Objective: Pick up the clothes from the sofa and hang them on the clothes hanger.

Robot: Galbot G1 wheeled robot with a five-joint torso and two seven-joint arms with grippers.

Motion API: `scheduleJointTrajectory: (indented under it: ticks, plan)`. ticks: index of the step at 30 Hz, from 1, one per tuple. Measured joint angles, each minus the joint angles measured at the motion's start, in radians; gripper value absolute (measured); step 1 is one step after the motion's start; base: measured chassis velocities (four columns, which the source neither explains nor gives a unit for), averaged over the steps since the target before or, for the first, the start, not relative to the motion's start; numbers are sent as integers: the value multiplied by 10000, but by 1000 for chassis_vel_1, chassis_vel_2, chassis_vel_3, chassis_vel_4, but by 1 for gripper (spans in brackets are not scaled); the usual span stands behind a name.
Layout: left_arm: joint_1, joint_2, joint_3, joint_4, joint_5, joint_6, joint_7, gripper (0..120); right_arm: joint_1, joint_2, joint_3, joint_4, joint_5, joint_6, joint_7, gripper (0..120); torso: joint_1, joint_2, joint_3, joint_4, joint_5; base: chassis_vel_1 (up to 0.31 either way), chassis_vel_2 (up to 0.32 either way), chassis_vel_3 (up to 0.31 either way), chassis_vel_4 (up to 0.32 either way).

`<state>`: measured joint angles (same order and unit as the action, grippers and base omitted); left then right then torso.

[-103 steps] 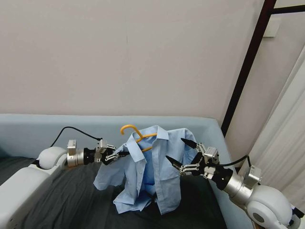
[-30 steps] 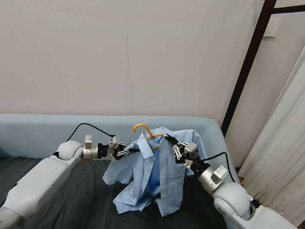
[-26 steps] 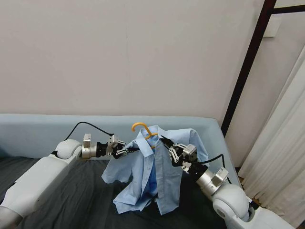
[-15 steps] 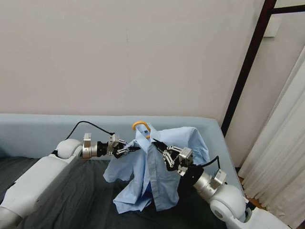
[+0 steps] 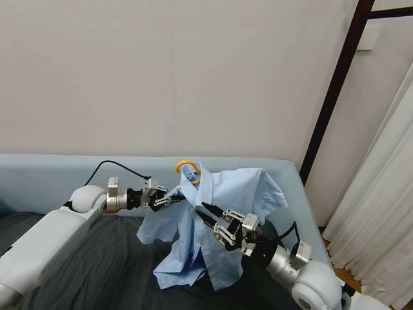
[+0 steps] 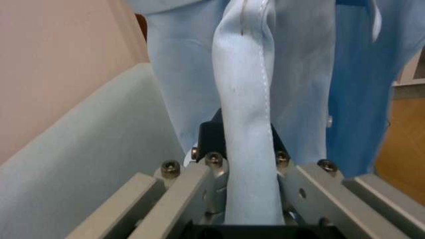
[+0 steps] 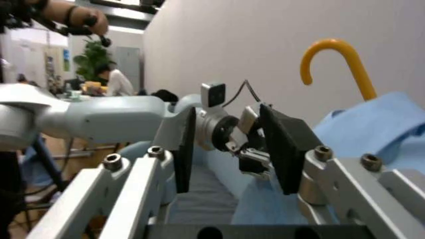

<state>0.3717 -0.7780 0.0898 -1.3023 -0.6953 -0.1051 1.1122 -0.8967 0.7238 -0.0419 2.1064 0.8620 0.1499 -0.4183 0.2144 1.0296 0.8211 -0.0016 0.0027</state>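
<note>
A light blue button-up cotton shirt [image 5: 248, 194] hangs on a yellow plastic clothes hanger [image 5: 186, 166], held up above the pale blue-grey fabric sofa [image 5: 39, 174]. Its long axis runs close to vertical: the collar is at the top by the hanger, and the hem trails down onto the dark grey seat cushion [image 5: 97, 271]. The hanger's hook points upward, and its curled tip bends toward the robot's left.

The left gripper [image 5: 169, 196] reaches in from the left at shoulder height. Its fingers are pinched tight on a fold of the shirt's fabric, and in the left wrist view that fold runs straight up between them.

The right gripper [image 5: 216, 223] sits low in front of the shirt's placket, aimed up and toward the left. Its black pads [image 7: 282, 144] are partly open with nothing between them; in the right wrist view the left gripper is visible through the gap, with the hook above it
</note>
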Motion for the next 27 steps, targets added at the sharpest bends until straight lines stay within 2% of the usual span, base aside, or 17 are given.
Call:
scheduleJointTrajectory:
  ticks: [1, 3, 6, 7, 9, 11, 12, 15, 23, 27]
  plan:
    - [0, 0, 0, 0, 0, 0, 0, 2, 0, 0, 0, 0, 0, 0, 0, 43, 0, 0, 0, 0, 0, 0, 0, 0, 0]
    - [-20, 46, -12, 23, 0, 0, 110, 2, 43, -267, 463, 164, 573, -244, -25, 52, 0, 0, 0, 1, 0, 0, 0, 0, 0]
    - [-38, 56, -67, 70, 33, 106, 557, 2, 205, -733, 1181, 330, 845, -727, 1121, 66, 0, 0, 0, 4, -1, 0, 0, 0, 0]
    - [-38, 56, -67, 70, 33, 106, 557, 2, 205, -733, 1181, 330, 845, -727, 1121, 66, 0, 0, 0, 4, -1, 0, 0, 0, 0]
    - [-143, 27, -66, 107, 124, 215, 916, 2, 238, -1126, 1626, 325, 765, -1153, 1675, 74, 1, 0, 0, 2, -1, 0, 0, 0, 0]
    - [-247, 18, -63, 143, 304, 309, 1326, 2, 244, -1481, 1811, 316, 719, -1406, 1754, 84, 1, 0, 0, -2, 1, 0, 0, 0, 0]
    - [-247, 18, -63, 143, 304, 309, 1326, 2, 244, -1481, 1811, 316, 719, -1406, 1754, 84, 1, 0, 0, -2, 1, 0, 0, 0, 0]
    - [-443, 21, 45, 226, 656, 460, 1933, 2, 329, -1952, 1827, 432, 659, -1934, 1478, 97, 0, 0, 0, 2, 0, 0, 0, 0, 0]
    - [-733, -16, 318, 242, 939, 628, 2615, 2, 569, -2667, 1717, -57, -43, -3213, 163, 100, 1, 0, 0, 1, 0, 0, 0, 0, 0]
    - [-788, -65, 490, 241, 969, 640, 2783, 2, 598, -2801, 1453, -222, 112, -3824, 632, 100, 1, 0, 1, 2, 1, 0, 0, 0, 0]
